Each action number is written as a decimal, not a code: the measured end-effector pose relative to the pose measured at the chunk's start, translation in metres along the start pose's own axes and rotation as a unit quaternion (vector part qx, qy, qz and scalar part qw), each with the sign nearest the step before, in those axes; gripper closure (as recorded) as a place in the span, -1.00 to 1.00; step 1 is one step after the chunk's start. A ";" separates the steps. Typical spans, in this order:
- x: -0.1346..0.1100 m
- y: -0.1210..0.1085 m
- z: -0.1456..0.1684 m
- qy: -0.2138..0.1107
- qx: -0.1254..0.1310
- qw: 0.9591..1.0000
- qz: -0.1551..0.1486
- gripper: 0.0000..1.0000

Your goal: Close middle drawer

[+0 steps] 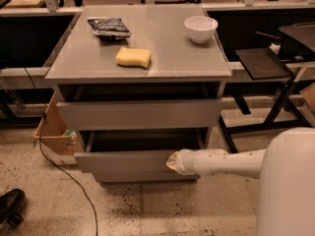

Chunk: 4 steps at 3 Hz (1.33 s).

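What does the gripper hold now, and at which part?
Nothing: the gripper is at the flat front panel of the wide grey middle drawer, right of centre.
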State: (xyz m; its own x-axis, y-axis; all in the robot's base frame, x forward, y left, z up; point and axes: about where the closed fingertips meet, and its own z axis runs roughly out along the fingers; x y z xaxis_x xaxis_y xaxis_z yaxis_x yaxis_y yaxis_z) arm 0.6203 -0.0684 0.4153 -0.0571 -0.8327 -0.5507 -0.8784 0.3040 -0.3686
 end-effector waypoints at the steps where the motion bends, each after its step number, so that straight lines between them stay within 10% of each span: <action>1: 0.006 -0.017 0.015 -0.001 0.010 1.000 -0.003 1.00; 4: 0.004 -0.057 0.037 -0.013 0.037 0.999 -0.017 1.00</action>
State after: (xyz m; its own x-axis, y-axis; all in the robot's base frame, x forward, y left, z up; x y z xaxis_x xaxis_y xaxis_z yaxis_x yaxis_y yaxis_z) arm 0.6876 -0.0722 0.4065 -0.0139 -0.8311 -0.5559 -0.8425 0.3091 -0.4411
